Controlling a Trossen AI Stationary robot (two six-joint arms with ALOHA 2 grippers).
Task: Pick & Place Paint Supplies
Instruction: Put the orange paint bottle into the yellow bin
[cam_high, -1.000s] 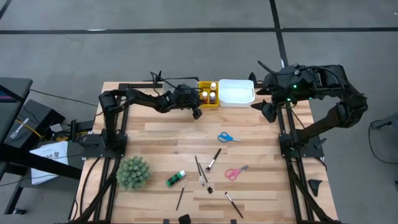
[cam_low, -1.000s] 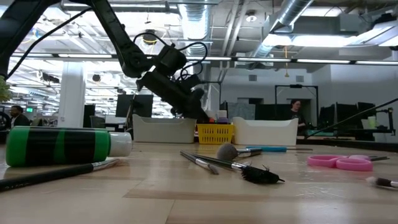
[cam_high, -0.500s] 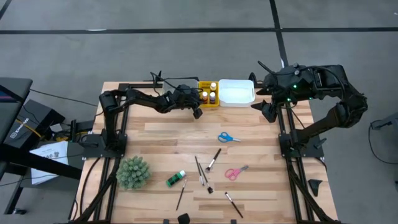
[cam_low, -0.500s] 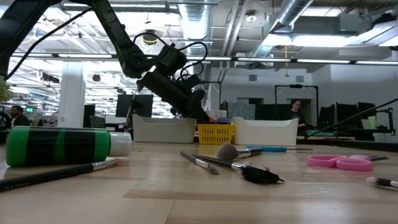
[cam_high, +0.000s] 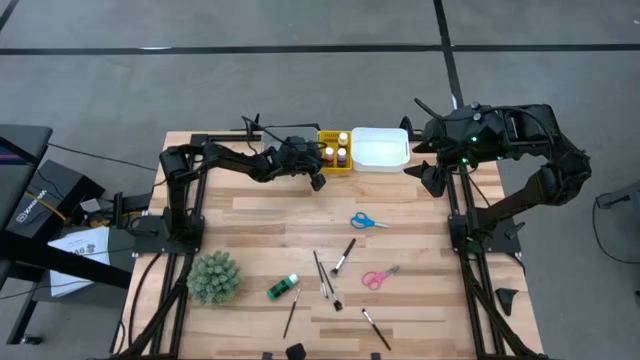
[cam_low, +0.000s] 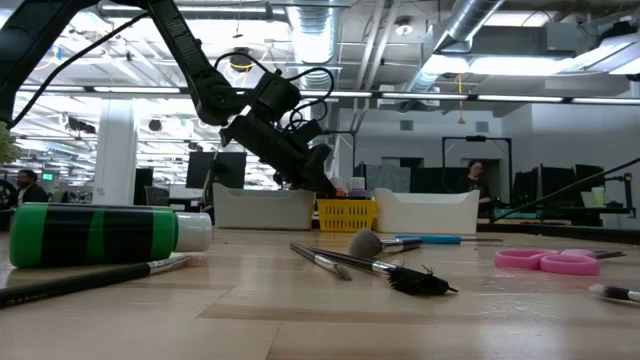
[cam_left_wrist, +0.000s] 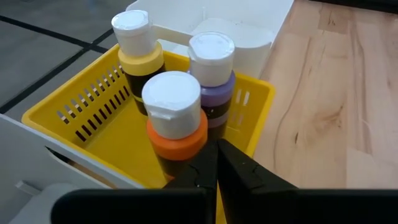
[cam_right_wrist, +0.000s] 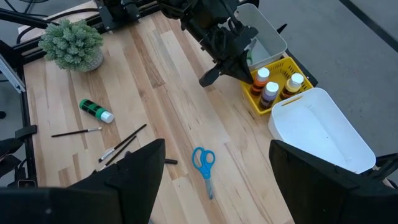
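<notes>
Nothing has moved since the earlier frames: both my arms and every supply sit exactly as they did.

My left tool (cam_high: 317, 181) hangs just beside the yellow tray (cam_high: 335, 165), its fingers pressed fully together and holding nothing. My judgement is that it has just let go of a bottle there, since the orange bottle (cam_left_wrist: 175, 124) stands right at the fingertips with the yellow bottle (cam_left_wrist: 138, 43) and a purple bottle (cam_left_wrist: 212, 65) packed behind it. Grouping the bottles upright in that tray keeps them from rolling.

My right tool (cam_right_wrist: 214, 180) waits well away from the yellow tray, past the white tray (cam_high: 380, 147), with its fingers spread wide and empty.

Well apart from the yellow tray, across the bench (cam_high: 250, 215), the rest is still loose: the blue scissors (cam_high: 368, 221), pink scissors (cam_high: 379, 276), the green bottle (cam_high: 282, 288) lying on its side, and several brushes (cam_high: 343, 257). The plant ball (cam_high: 214, 276) is not mine to sort.

From overhead, my left wrist covers part of the yellow tray, but I can still count the bottles there. A grey tray beside it is mostly hidden by my left arm.
</notes>
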